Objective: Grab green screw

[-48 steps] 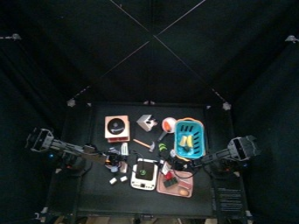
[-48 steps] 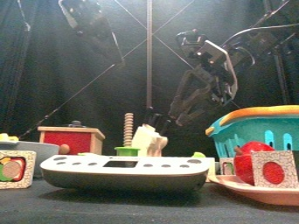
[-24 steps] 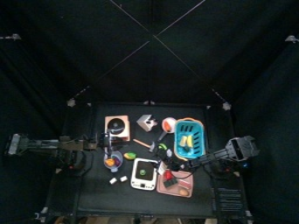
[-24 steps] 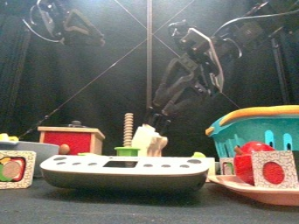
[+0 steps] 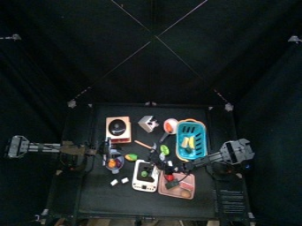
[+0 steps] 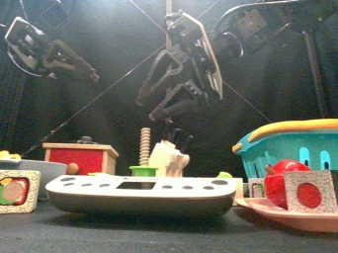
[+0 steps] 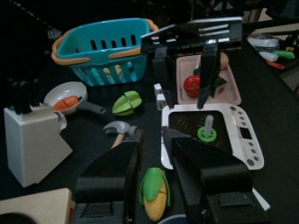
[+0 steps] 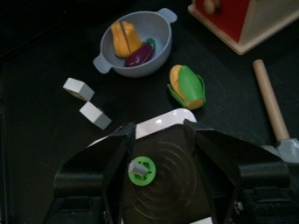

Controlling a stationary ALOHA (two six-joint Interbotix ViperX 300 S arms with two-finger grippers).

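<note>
The green screw (image 6: 145, 150) stands upright on the white scale (image 6: 138, 193), ribbed shaft up and green head at its base. It also shows in the left wrist view (image 7: 207, 130) and, from above, in the right wrist view (image 8: 142, 169). My right gripper (image 6: 164, 103) hangs open directly over the screw, apart from it; in the right wrist view (image 8: 159, 143) the green head lies between its spread jaws. My left gripper (image 6: 55, 57) is open and empty, raised at the left; in its wrist view (image 7: 155, 144) a corn cob lies below it.
A teal basket (image 6: 294, 148) stands at the right above a pink tray (image 6: 301, 213) holding a red piece. A red wooden box (image 6: 79, 158) sits at the left. A grey bowl of vegetables (image 8: 131, 39), a corn cob (image 8: 187, 84) and white cubes (image 8: 79, 87) lie near the scale.
My right gripper has swung left from beside the basket to above the screw on the scale. My left gripper has drawn back to the left and lower.
</note>
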